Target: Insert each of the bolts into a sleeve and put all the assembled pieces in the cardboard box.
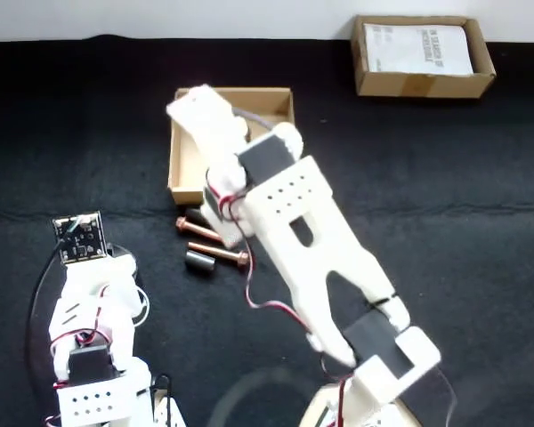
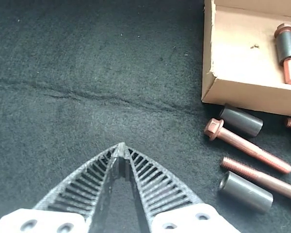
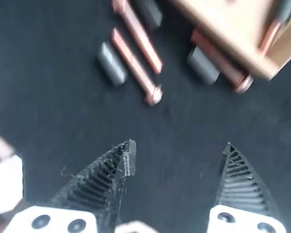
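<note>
Black felt desk (image 1: 481, 222), creased; white strip (image 1: 160, 18) along far edge. Bolts (image 2: 250, 148) and sleeves (image 2: 241, 121) loose beside box (image 2: 242, 94). Left jaws closed, right jaws apart, empty.

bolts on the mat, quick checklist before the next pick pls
1. right hand open and empty: ok.
2. left hand empty: ok, shut on nothing, over bare mat.
3. loose bolts graspable: ok, lying flat outside the box.
4. sleeve free to lift: ok, lying on its side beside a bolt.
5. cardboard box has room: ok, two assembled pieces inside.
6. all bolts sleeved: not ok.
</note>
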